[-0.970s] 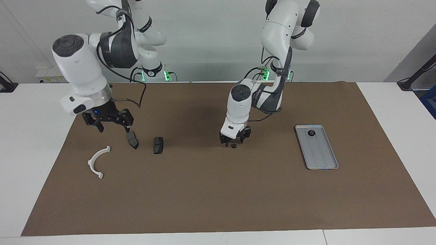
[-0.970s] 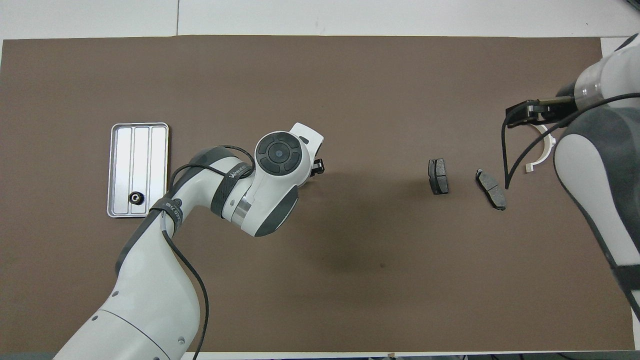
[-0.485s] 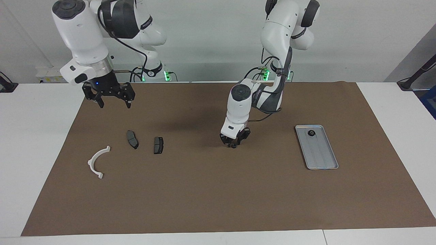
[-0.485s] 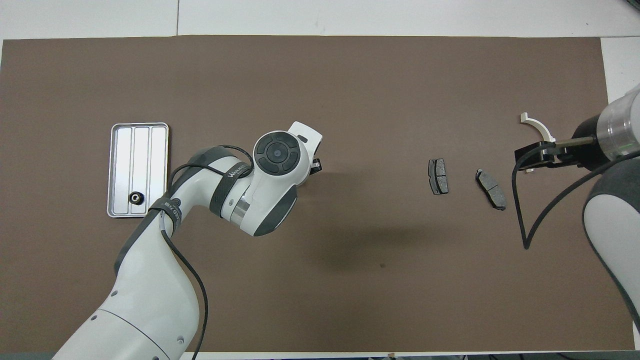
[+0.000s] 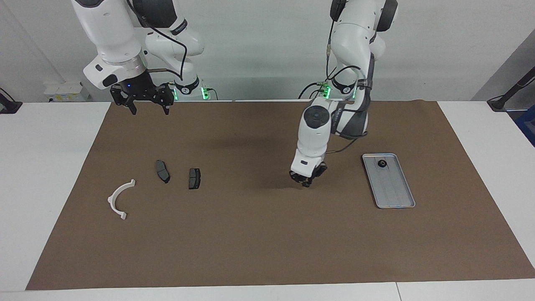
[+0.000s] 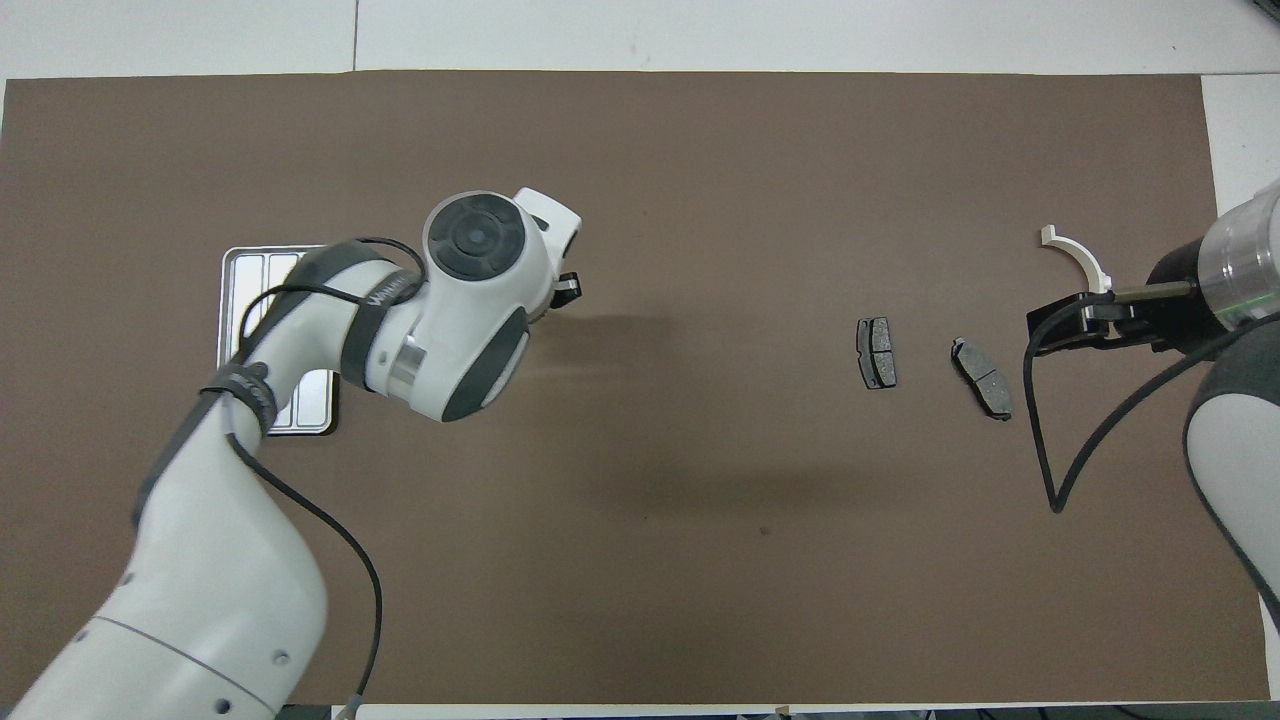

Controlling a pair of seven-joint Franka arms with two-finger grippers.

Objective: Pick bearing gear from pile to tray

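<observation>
Left hand [image 5: 308, 182] low over brown mat, centre-right of frame, fingers pinched shut, apparently on a small black ring, too small to confirm | tray [image 5: 396, 200] right of it, one ring [image 5: 381, 163] inside | right hand [image 5: 144, 100] upper left, spread wide, waiting clear of plates [image 5: 162, 171].

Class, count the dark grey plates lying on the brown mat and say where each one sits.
2. One plate and another plate lie side by side toward the right arm's end, the second nearer the white bracket. None looks hidden.
</observation>
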